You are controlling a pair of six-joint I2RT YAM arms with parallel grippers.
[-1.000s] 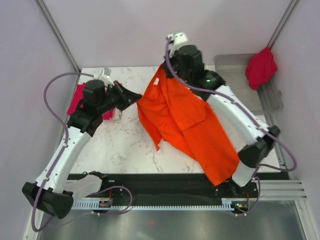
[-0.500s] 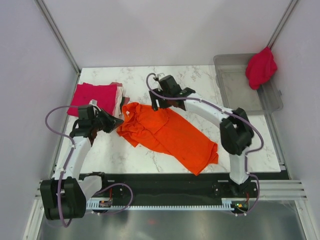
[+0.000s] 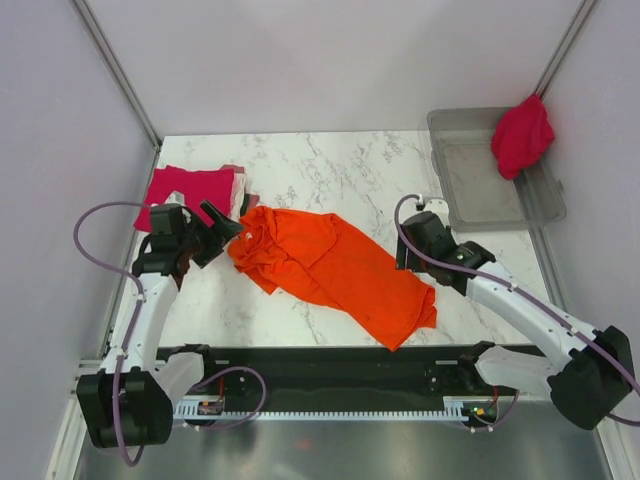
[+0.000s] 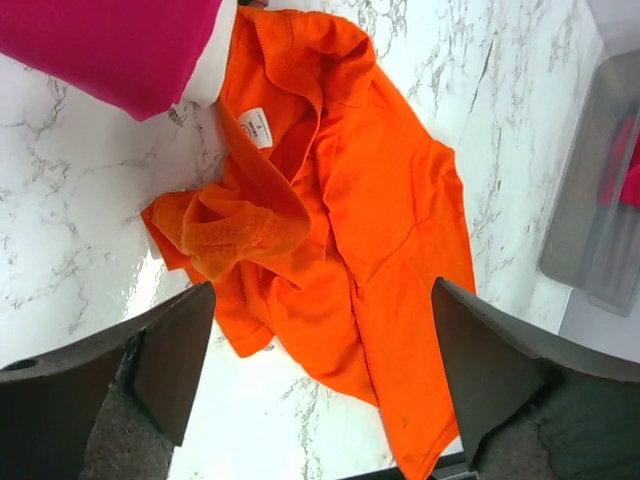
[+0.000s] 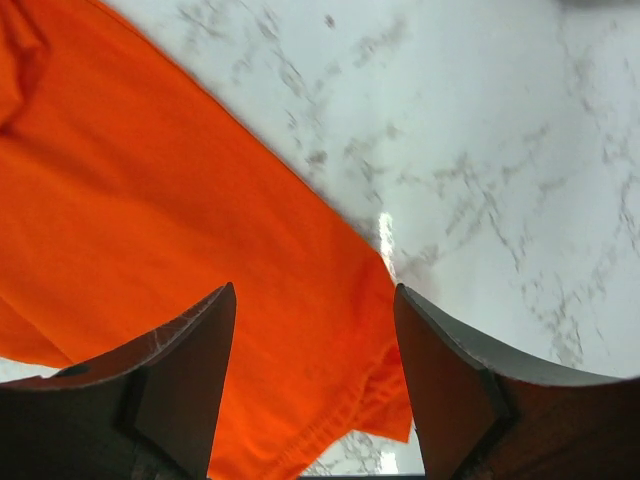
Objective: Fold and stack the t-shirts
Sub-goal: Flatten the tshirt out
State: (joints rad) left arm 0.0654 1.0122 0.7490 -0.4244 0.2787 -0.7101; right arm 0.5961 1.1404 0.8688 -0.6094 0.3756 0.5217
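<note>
Nearest us, our left gripper [image 3: 222,226] and right gripper [image 3: 408,246] both stand wide open, holding nothing. Between them the one orange shirt [image 3: 330,270] lies rumpled on the table [image 3: 340,165], collar to the left. To fold it well, we should first draw it flat by shoulder and hem, smoothing the bunched sleeve. Beyond sits one folded stack [image 3: 192,188], crimson over pale, perhaps several shirts deep. Farthest, one crimson shirt [image 3: 522,135] drapes over the single bin [image 3: 470,190].

orange t-shirt [image 3: 335,272] crumpled on marble table [image 3: 340,168], folded crimson t-shirts [image 3: 190,188] at left, crimson t-shirt [image 3: 522,135] draped over grey bin [image 3: 485,195]
</note>
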